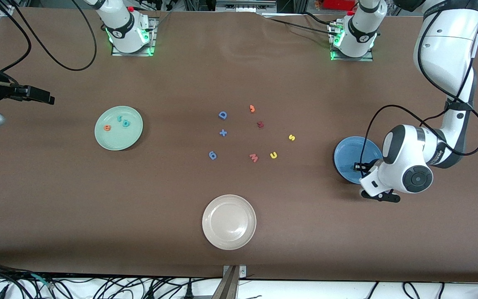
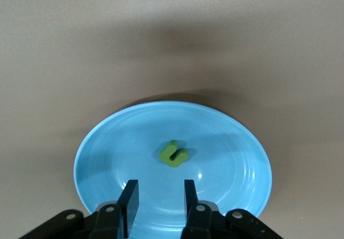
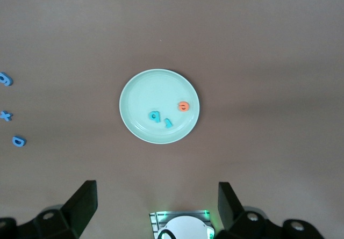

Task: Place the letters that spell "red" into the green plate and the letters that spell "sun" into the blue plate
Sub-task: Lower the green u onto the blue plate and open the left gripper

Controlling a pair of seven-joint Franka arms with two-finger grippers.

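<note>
Blue D [image 1: 222,115], plus [image 1: 223,133], 6 [image 1: 212,155], pink w [image 1: 254,157], cream plate [image 1: 229,221] mid-table

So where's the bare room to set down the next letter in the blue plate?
Blue plate holds only the olive letter near its middle; the ring around it is bare. The left gripper, open, hangs over one edge. Green plate has three letters bunched toward the robots' side.
</note>
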